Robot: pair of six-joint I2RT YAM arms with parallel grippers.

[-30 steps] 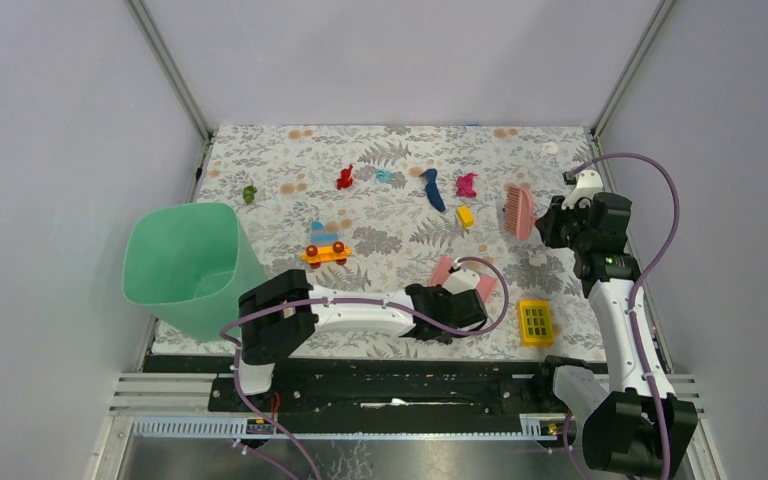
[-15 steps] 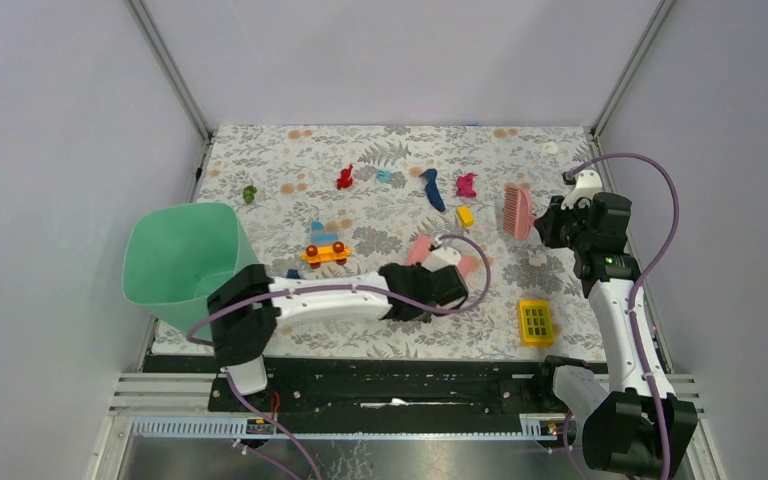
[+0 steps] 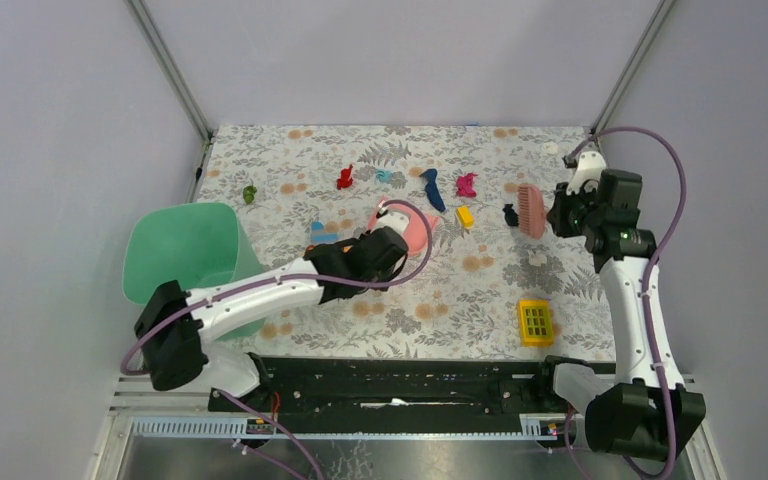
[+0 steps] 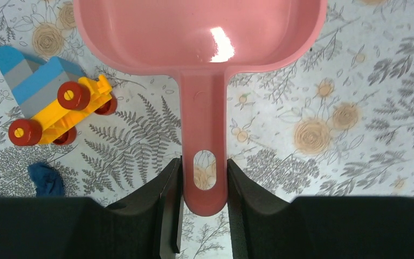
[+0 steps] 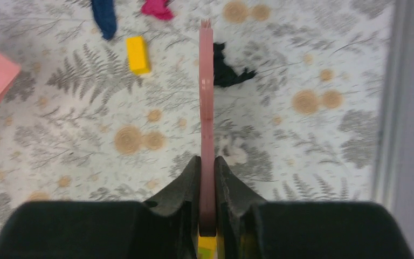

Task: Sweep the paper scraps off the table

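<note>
the dustpan [image 4: 205, 32] is empty and the paper scraps [image 3: 434, 190] lie on the far table [image 3: 440, 300]; the left gripper [image 4: 205, 181] clamps the dustpan, the right gripper [image 5: 207, 172] the brush [image 5: 206, 81].

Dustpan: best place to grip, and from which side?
Take the dustpan by its narrow straight handle, near the hanging-hole end, coming from behind the scoop. The scoop looks too wide for the jaws. The handle fits between them, as the left gripper shows, one finger on each edge.
</note>
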